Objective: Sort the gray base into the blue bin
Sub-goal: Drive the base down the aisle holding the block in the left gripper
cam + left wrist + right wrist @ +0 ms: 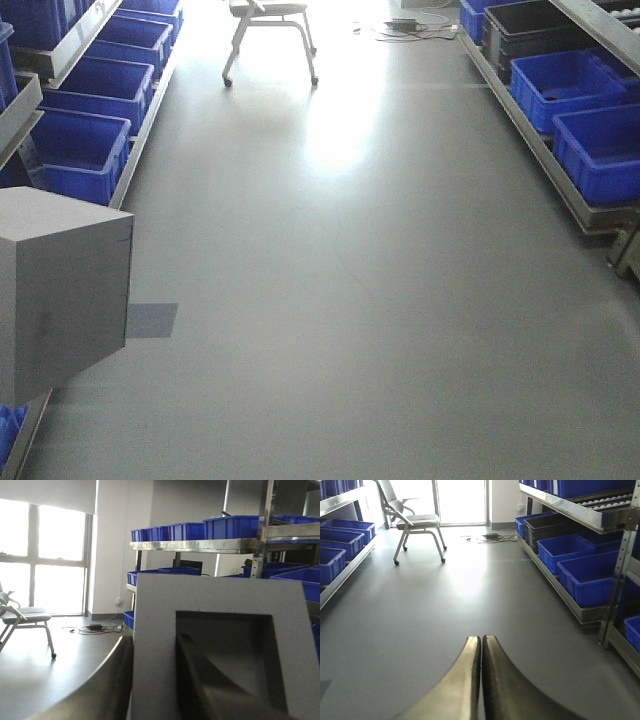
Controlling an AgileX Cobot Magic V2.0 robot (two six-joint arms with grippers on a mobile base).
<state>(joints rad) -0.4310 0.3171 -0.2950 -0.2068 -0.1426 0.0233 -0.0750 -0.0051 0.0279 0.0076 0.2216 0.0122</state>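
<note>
one base (pixel 60 290) hangs at our left, its wall pinched by the left claw (pixel 152 650); right claw (pixel 481 639) clenched, empty. we should carry it level over a bin (pixel 70 180) and lower before letting go.

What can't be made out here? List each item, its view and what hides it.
1. Front view: the gray base is cut off on its left by the frame edge; whatever grips it is out of frame.
2. Left wrist view: the fingertips of the left gripper are lost behind the base's wall and in the recess shadow.
3. Left wrist view: the top-shelf blue bins hide their contents behind their walls.
4. Front view: the chair is cut off by the upper edge.
</note>
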